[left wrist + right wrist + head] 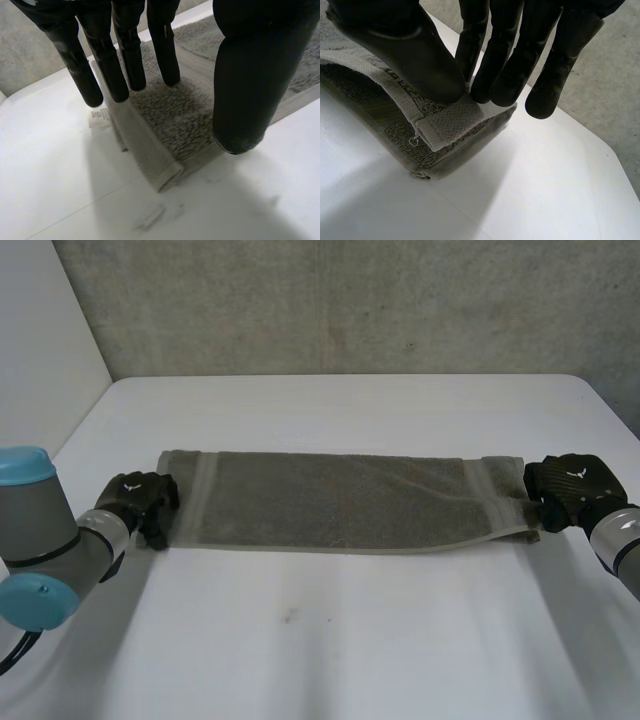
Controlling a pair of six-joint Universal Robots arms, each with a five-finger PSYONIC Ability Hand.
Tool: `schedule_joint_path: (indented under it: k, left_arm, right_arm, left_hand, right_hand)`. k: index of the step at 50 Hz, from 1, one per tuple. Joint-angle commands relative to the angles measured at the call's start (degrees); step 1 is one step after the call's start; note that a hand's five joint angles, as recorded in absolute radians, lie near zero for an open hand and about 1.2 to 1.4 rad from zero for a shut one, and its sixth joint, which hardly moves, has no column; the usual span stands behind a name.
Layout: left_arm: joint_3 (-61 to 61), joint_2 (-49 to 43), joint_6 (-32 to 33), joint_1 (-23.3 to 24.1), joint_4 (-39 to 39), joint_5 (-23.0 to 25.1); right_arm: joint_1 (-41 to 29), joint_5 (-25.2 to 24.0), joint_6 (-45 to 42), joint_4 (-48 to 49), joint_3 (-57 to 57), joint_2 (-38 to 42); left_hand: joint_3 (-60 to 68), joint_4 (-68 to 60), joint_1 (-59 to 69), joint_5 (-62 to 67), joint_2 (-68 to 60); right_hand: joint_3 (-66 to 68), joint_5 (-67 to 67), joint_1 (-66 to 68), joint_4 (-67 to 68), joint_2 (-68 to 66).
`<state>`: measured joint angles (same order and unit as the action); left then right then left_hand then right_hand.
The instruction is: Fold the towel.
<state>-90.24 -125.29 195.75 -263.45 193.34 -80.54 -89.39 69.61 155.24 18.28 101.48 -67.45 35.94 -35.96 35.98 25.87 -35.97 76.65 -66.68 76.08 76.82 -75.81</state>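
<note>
Towel (340, 502) laid on table (350, 640) as a long strip, doubled lengthwise, both layers visible at its right end.

Right hand (570, 485) at towel's right end. Thumb (415, 55) pressed onto a corner of the upper layer, fingers (505, 65) closed against it from the other side, so that corner pinched and lifted a little clear of the lower layer (lower layer's edge resting on table beneath). Whether the lower layer is also caught, not clear. Hold judged to be for lifting the upper layer's near edge together with the left hand, to open the fold.

Left hand (145, 502) at towel's left end, over the near corner. Fingers (125, 60) straight and held well apart from thumb (250, 75), tips at or just above the pile, nothing gripped, corner lying flat between them. Judged a grasp not yet made.

Small white label (100, 116) at towel's left end, just beside the fingertips, poking out from under the hem. Concrete wall (350, 300) well beyond towel's far edge.

No obstacle visible along towel's length. Chief risk judged to be the lower layer being caught too, or the upper layer slipping from the pinch.
</note>
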Motion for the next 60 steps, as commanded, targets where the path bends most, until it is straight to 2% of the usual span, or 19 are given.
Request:
schedule_joint_path:
  k: [1,12,14,18,19,20,21,28,43,45,47,48,49,50,51,52,53,55,60]
  left_arm:
    - [1.0,-1.1,0.7,-0.6,0.1,-0.1]
    - [1.4,-2.0,0.8,-0.7,0.1,-0.1]
    - [1.5,-2.1,0.8,-0.7,0.1,-0.1]
    - [1.5,-2.2,0.8,-0.7,0.5,-0.1]
    - [1.5,-2.2,0.9,-0.7,1.1,-0.1]
    - [1.5,-2.2,0.9,-0.7,1.1,-0.1]
    - [1.3,-2.2,0.9,-0.7,1.6,-0.2]
    - [0.5,-1.0,0.9,-0.7,2.9,-0.9]
    - [-6.1,13.3,0.7,-0.1,1.5,-0.9]
    - [-6.2,15.1,0.7,0.2,-0.1,-0.9]
    - [-6.4,17.0,0.7,0.3,-2.4,-1.0]
    - [-6.4,18.8,0.6,0.3,-5.4,-1.2]
    - [-6.4,20.5,0.6,0.4,-8.7,-1.3]
    - [-6.4,20.5,0.6,0.4,-8.8,-1.3]
    - [-6.3,22.3,0.5,0.6,-12.3,-1.3]
    - [-5.9,23.9,0.4,0.7,-15.4,-1.4]
    - [-5.9,24.0,0.4,0.7,-15.4,-1.4]
    - [-5.3,25.8,0.4,0.7,-18.1,-1.4]
    - [-1.4,35.2,-0.1,0.8,-25.1,-1.6]
  right_arm:
    - [-0.1,0.0,-0.1,0.0,0.1,0.0]
    - [-0.2,0.0,-0.2,0.0,0.2,0.0]
    - [-0.3,0.1,-0.2,0.0,0.2,0.0]
    - [-0.3,0.1,-0.2,0.0,0.3,0.1]
    - [-0.3,0.1,-0.2,0.0,0.3,0.1]
    - [-0.3,0.1,-0.2,0.0,0.3,0.1]
    - [-0.3,0.1,-0.2,0.0,0.3,0.1]
    - [-0.3,0.1,-0.3,0.0,0.3,0.1]
    - [-0.2,0.3,-0.4,-2.8,-0.4,-1.8]
    - [-0.2,0.3,-0.7,-5.4,-0.7,-3.0]
    - [-0.2,0.3,-3.0,-13.9,-1.9,-6.7]
    - [-0.2,0.3,-3.0,-14.0,-1.9,-6.7]
    - [-0.2,0.2,-4.6,-18.8,-2.9,-8.5]
    - [-0.1,0.2,-6.2,-23.6,-4.0,-9.9]
    - [-0.1,0.2,-6.3,-23.6,-4.0,-9.9]
    - [0.1,0.3,-7.7,-28.0,-5.2,-10.9]
    - [0.1,0.3,-7.7,-28.0,-5.2,-10.9]
    - [0.1,0.3,-9.6,-34.9,-8.1,-12.5]
    - [-0.3,0.8,-10.6,-42.0,-13.3,-17.8]
  left_hand:
    - [12.3,-12.3,12.2,12.4,-12.3]
    - [14.1,-14.1,14.1,14.2,-14.1]
    - [22.0,-22.0,22.0,22.1,-22.0]
    - [28.9,-28.9,28.9,29.0,-28.9]
    - [35.8,-35.7,35.7,35.8,-35.7]
    - [35.8,-35.8,35.8,35.9,-35.8]
    - [43.3,-43.3,43.3,43.4,-43.3]
    - [44.1,-44.0,44.0,44.1,-44.0]
    - [44.1,-44.0,44.0,44.1,-44.0]
    - [44.1,-44.0,44.0,44.1,-44.0]
    - [44.1,-44.0,44.0,44.1,-44.0]
    - [44.1,-44.0,44.0,44.1,-44.0]
    - [44.1,-44.0,44.0,44.1,-44.0]
    - [44.1,-44.0,44.0,44.1,-44.0]
    - [44.1,-44.0,44.0,44.1,-44.0]
    - [44.1,-44.0,44.0,44.1,-44.0]
    - [44.1,-44.0,44.0,44.1,-44.0]
    - [44.1,-44.0,44.0,44.1,-44.0]
    - [44.1,-44.0,44.0,44.1,-44.0]
  right_hand:
    - [3.4,-3.3,3.9,3.2,-4.2]
    - [3.4,-3.3,3.9,3.2,-4.2]
    - [3.4,-3.3,3.9,3.2,-4.2]
    - [3.4,-3.3,3.9,3.2,-4.2]
    - [3.4,-3.3,3.9,3.2,-4.2]
    - [3.4,-3.3,3.9,3.2,-4.2]
    - [3.4,-3.3,3.9,3.2,-4.2]
    - [3.4,-3.3,3.9,3.2,-4.2]
    - [3.4,-3.3,3.9,3.2,-4.2]
    - [3.4,-3.3,3.9,3.2,-4.2]
    - [3.4,-3.3,3.9,3.2,-4.2]
    - [3.4,-3.3,3.9,3.2,-4.2]
    - [3.4,-3.3,3.9,3.2,-4.2]
    - [3.4,-3.3,3.9,3.2,-4.2]
    - [3.4,-3.3,3.9,3.2,-4.2]
    - [3.4,-3.3,3.9,3.2,-4.2]
    - [3.4,-3.3,3.9,3.2,-4.2]
    - [3.4,-3.3,3.9,3.2,-4.2]
    - [3.4,-3.3,3.9,3.2,-4.2]
